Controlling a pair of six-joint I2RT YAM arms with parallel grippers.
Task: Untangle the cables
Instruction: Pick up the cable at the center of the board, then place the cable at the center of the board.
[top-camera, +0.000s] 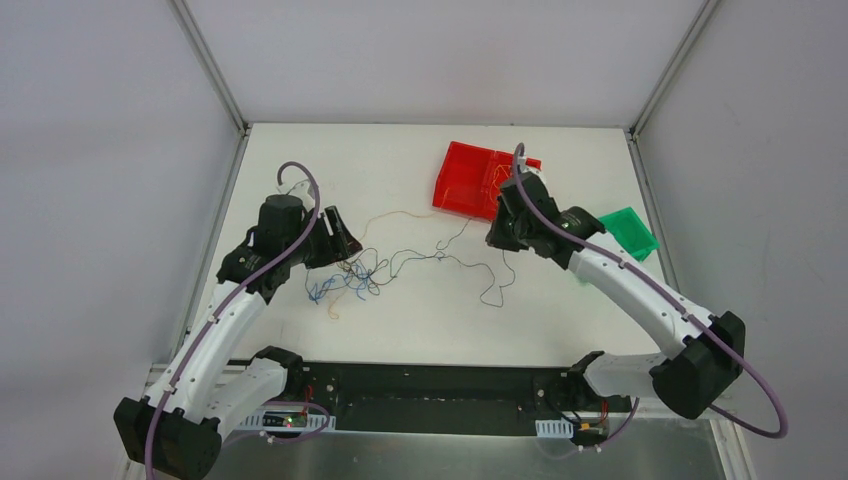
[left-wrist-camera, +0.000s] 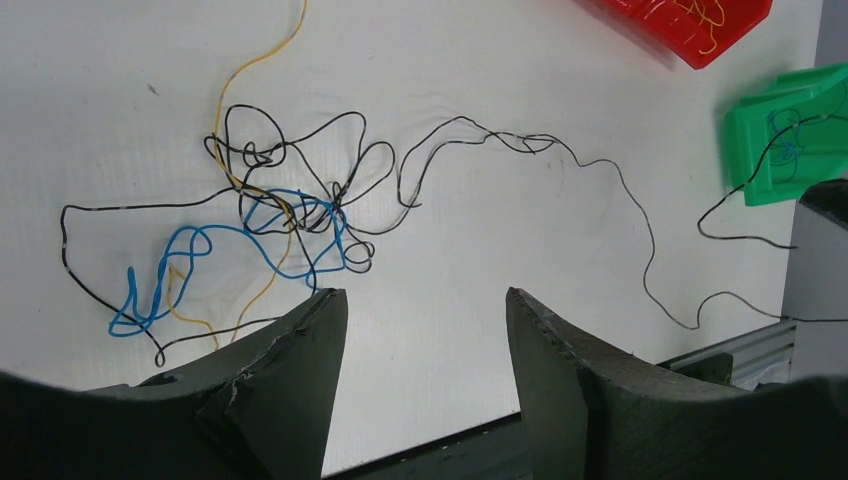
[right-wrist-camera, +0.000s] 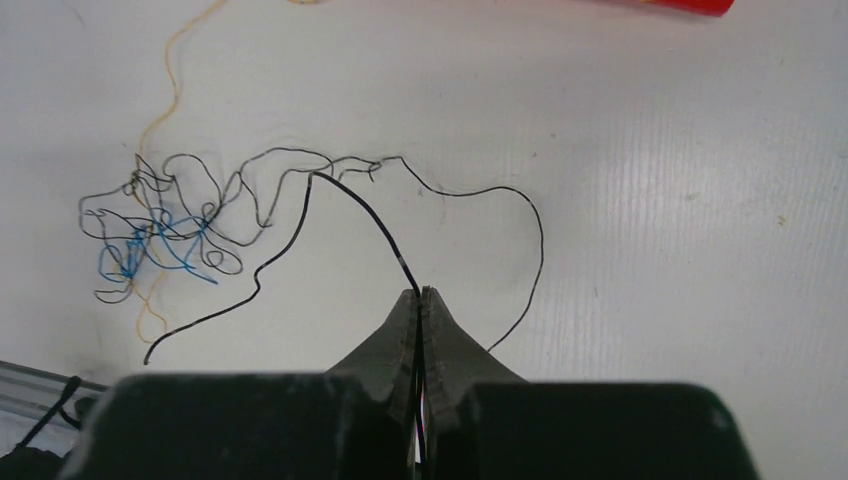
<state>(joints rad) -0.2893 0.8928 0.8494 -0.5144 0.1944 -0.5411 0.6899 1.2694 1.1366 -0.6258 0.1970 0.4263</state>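
The cables form a small clump (top-camera: 350, 275) of black, blue and yellow thin wires on the white table, just in front of my left gripper (top-camera: 345, 244). In the left wrist view the clump (left-wrist-camera: 290, 210) lies beyond the fingertips; my left gripper (left-wrist-camera: 425, 300) is open with nothing between its fingers. A long black cable (right-wrist-camera: 355, 205) runs from the clump (right-wrist-camera: 160, 230) up off the table to my right gripper (right-wrist-camera: 420, 293), which is shut on it. From above, my right gripper (top-camera: 495, 240) hangs right of the clump, near the red tray. A yellow strand (right-wrist-camera: 175, 70) trails away from the clump.
A red tray (top-camera: 470, 180) with a few thin wires inside stands at the back, behind the right gripper. A green tray (top-camera: 628, 232) sits at the right edge, partly under the right arm. Loose black strand ends (top-camera: 497, 290) curl toward the table's middle.
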